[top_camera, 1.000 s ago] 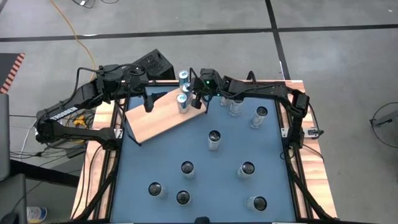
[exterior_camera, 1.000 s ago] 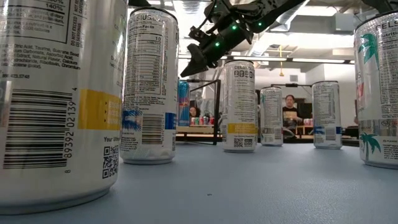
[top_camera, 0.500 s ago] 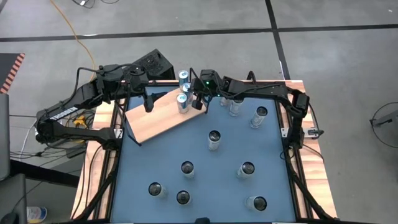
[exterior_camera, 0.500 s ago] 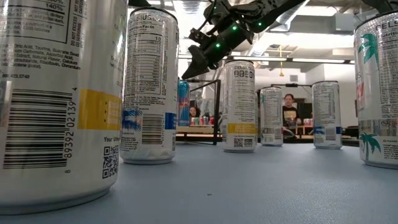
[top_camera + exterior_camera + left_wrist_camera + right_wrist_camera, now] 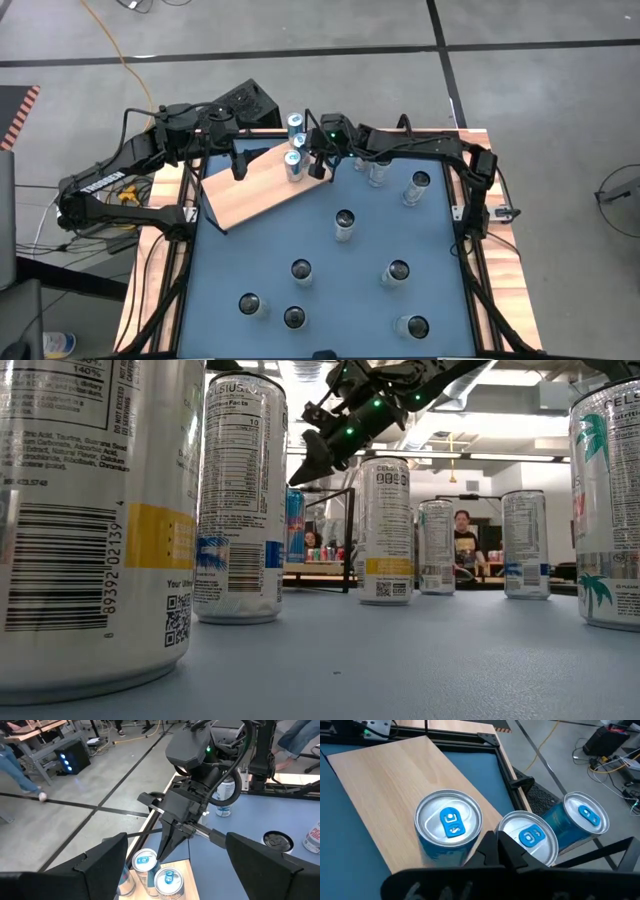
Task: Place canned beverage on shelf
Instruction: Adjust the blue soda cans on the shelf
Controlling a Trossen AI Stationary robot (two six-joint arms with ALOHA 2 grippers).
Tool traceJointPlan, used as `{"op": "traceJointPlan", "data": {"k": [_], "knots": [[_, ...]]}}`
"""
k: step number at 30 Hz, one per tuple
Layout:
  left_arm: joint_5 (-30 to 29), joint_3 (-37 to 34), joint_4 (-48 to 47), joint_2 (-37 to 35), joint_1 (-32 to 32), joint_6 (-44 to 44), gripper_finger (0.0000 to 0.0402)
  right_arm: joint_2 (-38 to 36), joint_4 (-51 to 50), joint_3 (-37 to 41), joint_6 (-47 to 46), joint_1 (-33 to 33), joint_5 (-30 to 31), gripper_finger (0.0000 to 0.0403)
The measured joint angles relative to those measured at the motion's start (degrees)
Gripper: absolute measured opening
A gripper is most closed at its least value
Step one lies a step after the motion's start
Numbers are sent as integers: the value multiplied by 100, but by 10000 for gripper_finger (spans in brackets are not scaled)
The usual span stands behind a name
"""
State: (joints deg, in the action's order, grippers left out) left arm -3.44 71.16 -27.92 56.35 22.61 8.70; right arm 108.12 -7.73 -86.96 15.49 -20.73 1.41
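Blue bench (image 5: 330,290) carries scattered cans, and the shelf (image 5: 262,187) is laid at its far-left corner with three blue cans (image 5: 449,827) clustered at the shelf's far end. Right hand (image 5: 318,165) is poised above them, fingers pressed together, empty. Left hand (image 5: 236,160) is held wide over the shelf.

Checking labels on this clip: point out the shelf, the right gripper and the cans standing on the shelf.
shelf (image 5: 250,190), high view, bare board.
right gripper (image 5: 320,168), high view, shut fingertips.
cans (image 5: 449,822), right wrist view, three lids.
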Motion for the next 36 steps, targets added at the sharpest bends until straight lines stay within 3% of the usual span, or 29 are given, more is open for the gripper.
{"op": "traceJointPlan", "data": {"k": [10,14,36], "knots": [[0,0,-1,0,0,-2,325,0,-105,0,-104,-149,166,0],[0,0,-1,1,0,-20,325,0,-118,0,-108,-155,503,0],[1,0,-7,1,2,5,325,281,239,-11,-44,-42,152,0]]}}
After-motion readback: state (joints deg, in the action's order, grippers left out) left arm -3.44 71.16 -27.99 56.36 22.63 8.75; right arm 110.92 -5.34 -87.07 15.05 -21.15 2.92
